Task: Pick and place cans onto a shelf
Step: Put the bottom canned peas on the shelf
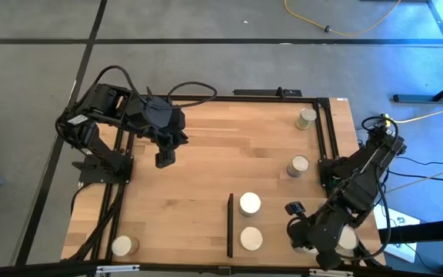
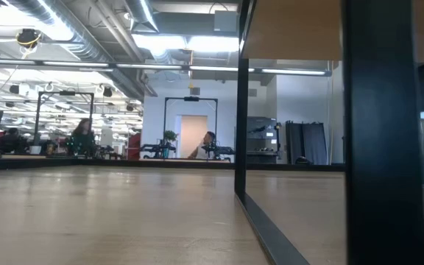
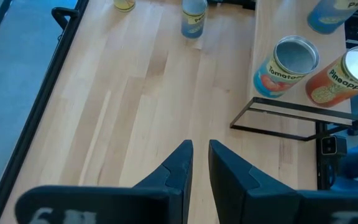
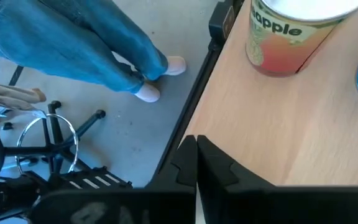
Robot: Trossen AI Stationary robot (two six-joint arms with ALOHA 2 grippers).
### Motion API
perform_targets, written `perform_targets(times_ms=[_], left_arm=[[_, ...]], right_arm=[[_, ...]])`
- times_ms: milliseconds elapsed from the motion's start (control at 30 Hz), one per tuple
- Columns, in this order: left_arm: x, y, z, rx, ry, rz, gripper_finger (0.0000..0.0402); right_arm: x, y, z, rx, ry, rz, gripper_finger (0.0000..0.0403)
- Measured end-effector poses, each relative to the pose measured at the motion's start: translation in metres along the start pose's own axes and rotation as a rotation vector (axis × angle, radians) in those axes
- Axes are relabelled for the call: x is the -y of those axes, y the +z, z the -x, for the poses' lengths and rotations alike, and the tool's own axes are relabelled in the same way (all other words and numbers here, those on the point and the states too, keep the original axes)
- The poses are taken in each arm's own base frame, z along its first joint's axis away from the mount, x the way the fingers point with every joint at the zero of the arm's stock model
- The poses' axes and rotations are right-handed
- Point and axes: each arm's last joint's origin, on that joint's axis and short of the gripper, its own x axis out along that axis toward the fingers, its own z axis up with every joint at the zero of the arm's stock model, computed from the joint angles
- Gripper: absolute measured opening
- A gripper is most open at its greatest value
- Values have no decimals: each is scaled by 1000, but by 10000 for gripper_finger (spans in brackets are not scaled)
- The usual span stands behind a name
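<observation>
Right hand empty at the bench's near right corner, cans scattered

The bench (image 1: pixel 191 169) carries the shelf (image 1: pixel 283 223) at near right, two cans (image 1: pixel 250 204) on it by its black bar; others stand far right and near left. The left hand (image 1: pixel 164 158) hovers at far left, fingers slightly apart; the right hand (image 4: pixel 196 163), pressed together on nothing, risks knocking the pineapple can (image 4: pixel 294 34) off.
</observation>
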Motion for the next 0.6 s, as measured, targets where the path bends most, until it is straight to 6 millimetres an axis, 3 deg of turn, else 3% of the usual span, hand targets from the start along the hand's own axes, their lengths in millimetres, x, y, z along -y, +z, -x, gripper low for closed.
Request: perform_targets(times_ms=[600], left_arm=[[0,0,0,-2,-8,0,44]], right_arm=[[3,-6,0,-58,-31,-89,0]])
